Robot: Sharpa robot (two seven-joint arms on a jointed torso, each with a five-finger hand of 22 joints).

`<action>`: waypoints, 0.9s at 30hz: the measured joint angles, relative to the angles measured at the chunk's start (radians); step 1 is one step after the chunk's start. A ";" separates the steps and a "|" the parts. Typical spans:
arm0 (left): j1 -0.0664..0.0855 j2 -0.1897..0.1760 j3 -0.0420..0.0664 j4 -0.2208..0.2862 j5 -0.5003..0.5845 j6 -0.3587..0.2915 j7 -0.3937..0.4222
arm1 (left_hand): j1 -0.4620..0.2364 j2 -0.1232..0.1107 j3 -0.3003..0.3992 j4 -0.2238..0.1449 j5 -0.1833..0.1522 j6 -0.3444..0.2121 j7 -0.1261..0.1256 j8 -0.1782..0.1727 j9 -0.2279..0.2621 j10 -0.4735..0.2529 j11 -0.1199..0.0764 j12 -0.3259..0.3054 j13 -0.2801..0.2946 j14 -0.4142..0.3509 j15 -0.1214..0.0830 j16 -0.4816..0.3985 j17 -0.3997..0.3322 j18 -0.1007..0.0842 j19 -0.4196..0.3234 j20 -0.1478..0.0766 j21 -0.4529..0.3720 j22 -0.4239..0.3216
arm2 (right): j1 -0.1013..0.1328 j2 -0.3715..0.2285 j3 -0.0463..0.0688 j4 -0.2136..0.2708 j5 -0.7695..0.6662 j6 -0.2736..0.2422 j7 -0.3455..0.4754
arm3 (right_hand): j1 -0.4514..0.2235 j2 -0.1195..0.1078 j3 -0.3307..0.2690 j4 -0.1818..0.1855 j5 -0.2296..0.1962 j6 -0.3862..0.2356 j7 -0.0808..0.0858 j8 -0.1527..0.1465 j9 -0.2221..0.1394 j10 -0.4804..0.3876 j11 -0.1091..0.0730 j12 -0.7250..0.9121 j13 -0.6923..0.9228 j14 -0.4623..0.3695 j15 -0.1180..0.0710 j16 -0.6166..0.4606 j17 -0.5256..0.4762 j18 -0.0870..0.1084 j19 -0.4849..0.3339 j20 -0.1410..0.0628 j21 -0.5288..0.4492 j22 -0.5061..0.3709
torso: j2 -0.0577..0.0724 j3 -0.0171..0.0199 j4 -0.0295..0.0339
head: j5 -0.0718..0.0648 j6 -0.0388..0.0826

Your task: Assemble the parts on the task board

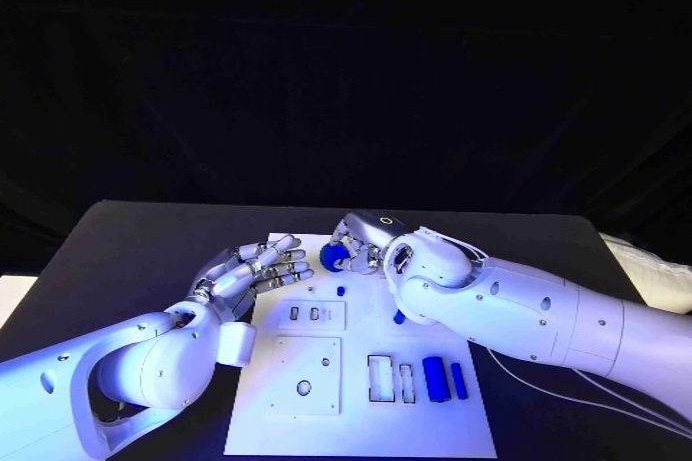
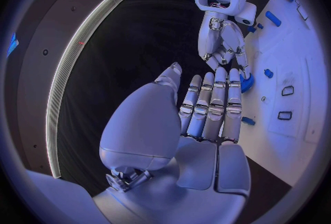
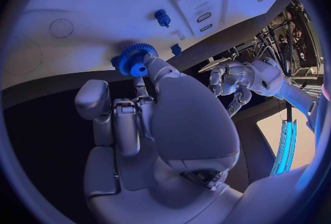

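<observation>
— What sits closest to you right now?

— My own left hand (image 2: 207,113), silver, hovering over the far-left edge of the flat white plastic task board (image 1: 332,401). Its fingers are stretched out side by side and it holds nothing.

— And the right hand?

— My right hand (image 3: 148,102) is at the board's far edge, fingertips pinching a small bright blue toothed gear (image 3: 132,59) with a raised hub at its centre.

— How will that gear handle?

— I judge it light, stiff plastic, and slick on its flat faces. The teeth give purchase, so I'd hold it by the rim or hub and leave the bore clear for seating.

— Anything else on the board?

— A little blue peg (image 3: 163,16) standing upright, and two blue bars (image 1: 446,381) lying beside the slots near me.
</observation>
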 measured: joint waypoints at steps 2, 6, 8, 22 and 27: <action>0.000 0.000 0.000 0.000 0.000 0.000 0.000 | 0.000 0.000 0.000 0.000 0.000 0.000 0.000 0.000 0.000 0.000 0.000 0.000 0.000 0.000 0.000 0.000 0.000 0.000 0.000 0.000 0.000 0.000 | 0.000 0.004 0.000 -0.007 0.000 0.003 0.001 | -0.002 0.002 0.000 0.000 0.000 0.000 0.000 -0.001 0.000 0.000 0.000 0.000 0.000 0.000 0.000 0.000 0.000 0.000 0.000 0.000 0.004 0.001 | 0.000 0.0000 0.0000 | 0.001 -0.002; 0.000 0.000 0.000 0.000 0.000 0.000 -0.001 | 0.000 0.000 0.000 -0.006 0.000 0.000 0.000 0.000 0.000 0.000 0.000 0.000 0.000 0.000 0.000 0.000 0.000 0.000 0.000 0.000 0.000 -0.001 | 0.003 0.012 0.001 -0.017 0.000 0.011 0.005 | -0.008 -0.005 0.003 0.003 0.000 0.003 0.000 -0.002 -0.001 0.000 0.000 -0.005 0.000 0.000 0.000 0.000 0.001 0.000 0.000 0.000 0.004 0.002 | 0.000 0.0000 0.0006 | 0.001 -0.004; 0.000 0.000 0.000 0.000 0.000 0.001 -0.001 | 0.000 0.000 0.000 -0.006 0.000 0.000 0.000 0.000 0.000 0.000 0.000 0.000 0.000 0.000 0.000 0.000 0.000 0.000 0.000 0.000 0.000 -0.001 | 0.004 0.016 0.002 -0.022 0.001 0.014 0.007 | -0.015 -0.011 0.003 0.003 0.000 0.005 0.002 -0.004 -0.001 0.000 0.000 -0.007 0.000 0.000 0.000 0.000 0.001 0.000 0.000 0.000 0.004 0.002 | 0.000 0.0000 0.0006 | 0.002 -0.005; 0.000 0.000 0.000 -0.001 0.000 0.002 -0.003 | 0.000 0.000 0.000 -0.006 0.000 0.000 0.000 0.000 0.000 0.000 0.000 0.000 0.000 0.000 0.000 0.000 0.000 0.000 0.000 0.000 0.000 -0.001 | 0.001 0.025 -0.004 -0.044 0.002 0.026 0.013 | -0.130 -0.029 -0.044 0.075 -0.055 -0.055 0.014 -0.032 -0.014 -0.011 0.014 -0.089 0.000 0.003 0.011 -0.006 0.001 0.000 -0.008 0.015 0.002 -0.013 | 0.001 0.0011 0.0000 | 0.002 -0.011; 0.000 0.000 0.000 -0.001 0.000 0.004 -0.005 | 0.000 0.000 0.000 -0.006 0.000 0.000 0.000 0.000 0.000 0.000 0.000 0.000 0.000 0.000 0.000 0.000 0.000 0.000 0.000 0.000 0.000 -0.001 | 0.001 0.025 -0.005 -0.048 0.002 0.026 0.012 | -0.132 -0.031 -0.054 0.085 -0.055 -0.062 0.017 -0.032 -0.014 -0.015 0.018 -0.100 0.000 0.003 0.011 -0.006 0.001 0.000 -0.009 0.016 0.000 -0.016 | 0.001 0.0010 -0.0006 | 0.004 -0.011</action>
